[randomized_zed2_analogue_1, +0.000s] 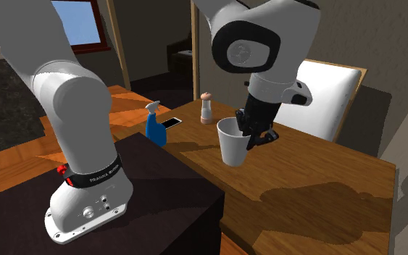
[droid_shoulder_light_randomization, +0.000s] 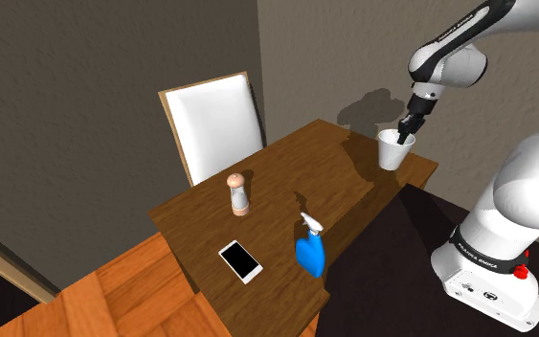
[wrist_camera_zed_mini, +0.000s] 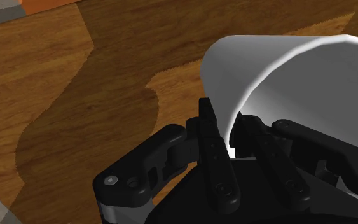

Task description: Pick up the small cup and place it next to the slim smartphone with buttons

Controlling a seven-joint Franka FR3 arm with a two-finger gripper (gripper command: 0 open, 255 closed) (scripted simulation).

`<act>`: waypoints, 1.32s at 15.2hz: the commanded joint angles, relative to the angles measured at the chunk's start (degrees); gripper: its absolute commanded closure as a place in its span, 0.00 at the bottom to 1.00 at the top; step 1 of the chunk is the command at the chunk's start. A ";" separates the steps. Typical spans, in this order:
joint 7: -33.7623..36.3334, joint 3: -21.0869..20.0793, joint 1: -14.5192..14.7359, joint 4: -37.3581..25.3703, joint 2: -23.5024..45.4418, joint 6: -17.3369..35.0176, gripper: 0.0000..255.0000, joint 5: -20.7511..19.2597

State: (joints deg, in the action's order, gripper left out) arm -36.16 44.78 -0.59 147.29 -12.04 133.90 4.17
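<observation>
Brown wooden table (droid_shoulder_light_randomization: 286,172) stands in a corner of grey walls, and over its end by the stand the all-black two-finger gripper (wrist_camera_zed_mini: 231,127) is closed on the wall of the small white tapered cup (wrist_camera_zed_mini: 285,70), one finger inside the rim and one outside. Whether the cup's base touches the wood, I cannot tell. Well apart from the gripper, toward the other end, stand a pale shaker with a brownish top (droid_shoulder_light_randomization: 238,193) and a blue spray bottle (droid_shoulder_light_randomization: 310,251), and near the bottle lies the slim white smartphone with a black screen (droid_shoulder_light_randomization: 240,260).
</observation>
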 commanded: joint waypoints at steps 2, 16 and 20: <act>3.09 -1.84 -0.31 0.73 -2.33 -0.88 1.00 -1.68; 25.81 -18.69 8.43 8.97 -7.33 5.79 1.00 1.87; 31.36 -22.96 12.34 8.53 -5.85 7.68 1.00 4.65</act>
State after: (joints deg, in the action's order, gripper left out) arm -6.16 22.82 10.78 155.82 -18.33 140.93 8.07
